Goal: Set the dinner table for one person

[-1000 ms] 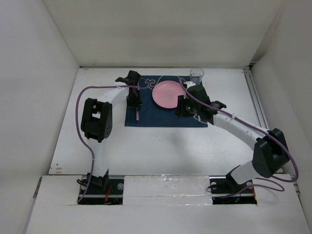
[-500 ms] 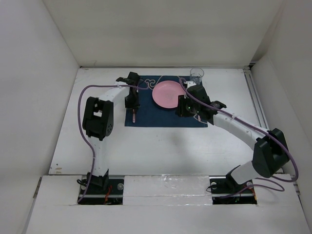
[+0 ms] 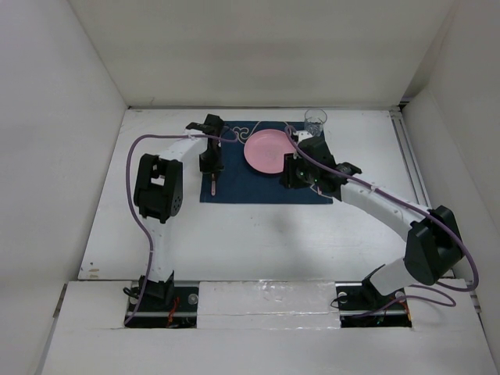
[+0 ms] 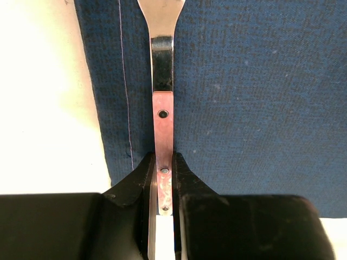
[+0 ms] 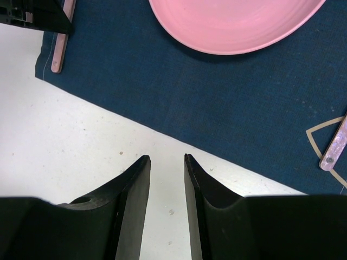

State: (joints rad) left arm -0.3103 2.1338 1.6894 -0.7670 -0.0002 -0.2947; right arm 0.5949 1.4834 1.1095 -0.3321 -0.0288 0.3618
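A pink-handled metal utensil [image 4: 162, 116] lies lengthwise along the left side of the dark-blue placemat [image 4: 249, 97], its handle end reaching the mat's near edge. Its head is cut off in the left wrist view. My left gripper [image 4: 162, 158] is shut on the handle. In the top view the left gripper [image 3: 212, 158] is over the mat's left strip, with the utensil [image 3: 213, 185] below it. A pink plate [image 3: 266, 150] sits mid-mat. My right gripper [image 5: 165, 157] is open and empty over the mat, just inside its near edge.
A clear glass [image 3: 315, 119] stands at the mat's far right corner. A second pink-handled utensil [image 5: 333, 145] lies on the mat's right side. The pink plate [image 5: 233, 24] is just beyond the right gripper. White walls close three sides.
My left gripper has shifted a little left with the utensil, toward the mat's left edge. The right gripper has not moved.
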